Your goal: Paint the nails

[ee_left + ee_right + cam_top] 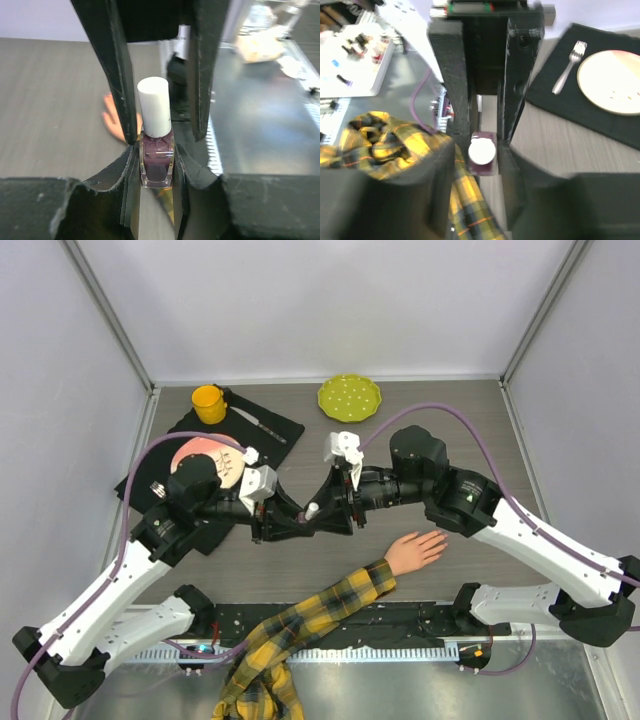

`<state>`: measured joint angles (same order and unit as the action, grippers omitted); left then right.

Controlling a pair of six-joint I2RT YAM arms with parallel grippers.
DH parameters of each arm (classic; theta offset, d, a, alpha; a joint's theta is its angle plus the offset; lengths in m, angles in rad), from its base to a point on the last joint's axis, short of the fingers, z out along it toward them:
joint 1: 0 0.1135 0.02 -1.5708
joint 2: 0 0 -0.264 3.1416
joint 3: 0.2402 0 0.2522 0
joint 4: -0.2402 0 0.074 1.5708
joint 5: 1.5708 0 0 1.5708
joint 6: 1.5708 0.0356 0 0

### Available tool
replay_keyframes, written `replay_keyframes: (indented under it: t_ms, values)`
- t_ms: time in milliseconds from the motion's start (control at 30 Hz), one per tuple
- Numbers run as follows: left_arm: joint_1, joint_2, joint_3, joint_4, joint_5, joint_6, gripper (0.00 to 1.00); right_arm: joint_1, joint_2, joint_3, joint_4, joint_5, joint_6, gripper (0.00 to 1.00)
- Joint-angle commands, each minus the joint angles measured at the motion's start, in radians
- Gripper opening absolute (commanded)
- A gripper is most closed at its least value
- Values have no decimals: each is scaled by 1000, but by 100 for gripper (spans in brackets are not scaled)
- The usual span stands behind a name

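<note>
Centre of the top view: both arms meet over the grey table (pixel 470 420), just above the mannequin hand.

- Left gripper (pixel 156 172): clamped tight on the glass body of a small polish bottle (pixel 156 161) with purple contents. The bottle stands upright with its white cap (pixel 154 106) on.
- Right gripper (pixel 481 157): jaws straddle the cap, parted. In the left wrist view one finger sits just beside the cap and the other stands off with a clear gap. It has no grip on the cap.
- Mannequin hand (pixel 413 551): lies flat, lower right of centre in the top view, fingers pointing to the upper right. It is near the bottle but not touching it.
- Nails (pixel 440 539): at those fingertips, too small to make out; no polish can be judged.
- Plaid sleeve (pixel 320 620): yellow and black, runs from the wrist down to the bottom edge.
- Upper left of the top view: black mat (pixel 270 430) with a pink plate (pixel 200 453), a knife (pixel 258 423) and a yellow cup (pixel 208 403). A fork (pixel 568 67) lies beside the plate.
- Top centre: green plate (pixel 349 395).
</note>
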<state>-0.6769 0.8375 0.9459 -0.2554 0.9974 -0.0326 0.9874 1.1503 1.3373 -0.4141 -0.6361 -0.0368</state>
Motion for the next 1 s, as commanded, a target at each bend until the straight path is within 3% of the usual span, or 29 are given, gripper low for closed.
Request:
replay_keyframes:
  t_ms: [0,33,67,367,467,600,967]
  values:
    - [-1,-18,10,53,-222,77,0,13,-24,2,8,176,70,55]
    - [-1,-23,7,51,-250,83,0,11,-30,-3,24,253,104,65]
    - [-1,-26,-2,48,-297,101,0,11,-43,-6,29,285,119,67]
    - [-1,-75,-68,67,-467,164,0,13,-51,-15,57,536,262,72]
    - [-1,-78,-76,74,-503,172,0,13,-18,5,61,569,310,67]
    - [-1,-81,-84,82,-525,174,0,16,20,37,60,598,325,54]
    - [-1,-74,-91,74,-526,175,0,23,92,80,63,579,302,50]
